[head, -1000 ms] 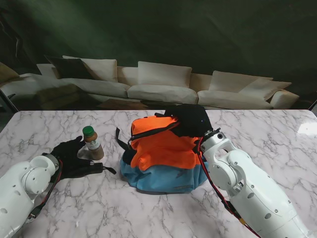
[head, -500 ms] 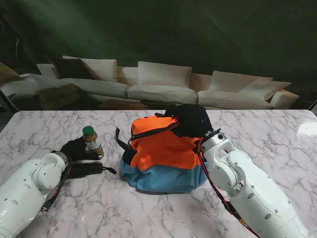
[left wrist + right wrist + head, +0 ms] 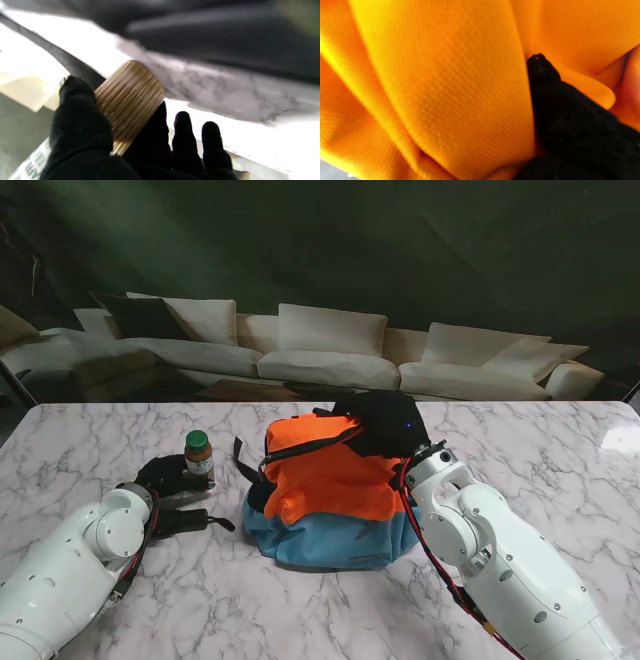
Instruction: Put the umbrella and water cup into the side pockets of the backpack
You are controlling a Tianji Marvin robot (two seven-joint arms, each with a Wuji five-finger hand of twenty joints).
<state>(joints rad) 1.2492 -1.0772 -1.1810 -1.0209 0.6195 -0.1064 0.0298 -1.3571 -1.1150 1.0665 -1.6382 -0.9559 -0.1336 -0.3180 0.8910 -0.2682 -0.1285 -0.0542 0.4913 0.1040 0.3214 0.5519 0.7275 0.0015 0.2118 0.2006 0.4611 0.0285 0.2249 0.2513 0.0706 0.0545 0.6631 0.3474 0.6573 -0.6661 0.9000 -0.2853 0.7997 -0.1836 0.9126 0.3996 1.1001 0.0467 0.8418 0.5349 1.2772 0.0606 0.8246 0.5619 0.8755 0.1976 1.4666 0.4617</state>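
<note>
Marble table [image 3: 560,460] is filling the stand view's lower half, the orange and blue backpack [image 3: 325,500] sitting at centre; left of it, the left hand [image 3: 165,477] is closing on the green-capped water cup [image 3: 198,456], the umbrella [image 3: 185,523] lying just nearer. Left wrist view: fingers [image 3: 80,120] are wrapping the ribbed cup. Right wrist view: the right hand [image 3: 570,125] is pinching orange fabric.

Two glossy white, rounded arm shells are seen. Black knitted gloves cover the left hand [image 3: 165,476] and right hand [image 3: 388,423]. Red and black cables are routed along each wrist.
</note>
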